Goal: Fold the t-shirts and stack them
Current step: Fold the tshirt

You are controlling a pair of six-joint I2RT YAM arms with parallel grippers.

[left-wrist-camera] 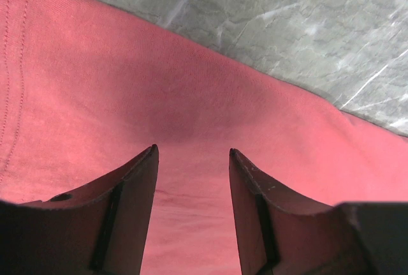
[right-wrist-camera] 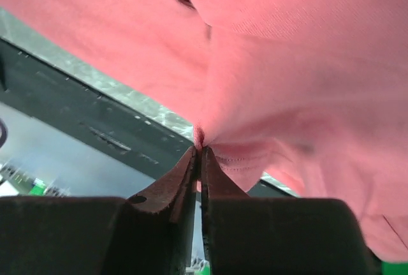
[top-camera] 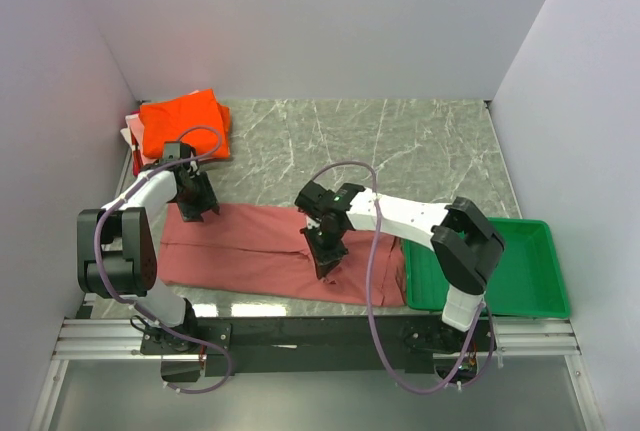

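On marble table [top-camera: 420,141], right fingers [right-wrist-camera: 171,187] pinch salmon t-shirt [top-camera: 250,251]; left fingers [left-wrist-camera: 131,198] spread apart over it

Your brick-red tee [top-camera: 250,251] lies flat along the table's near edge, long side running left to right, folded into a wide band. It's mostly smooth, with a crease near the middle and a stitched seam at the left end. A bit of its near hem is pinched up in the right gripper [right-wrist-camera: 199,154], so the cloth peaks there. Your orange tee [top-camera: 185,123] is a folded square in the far left corner, on the pale tees [top-camera: 128,131]; only their pink and white edges show.
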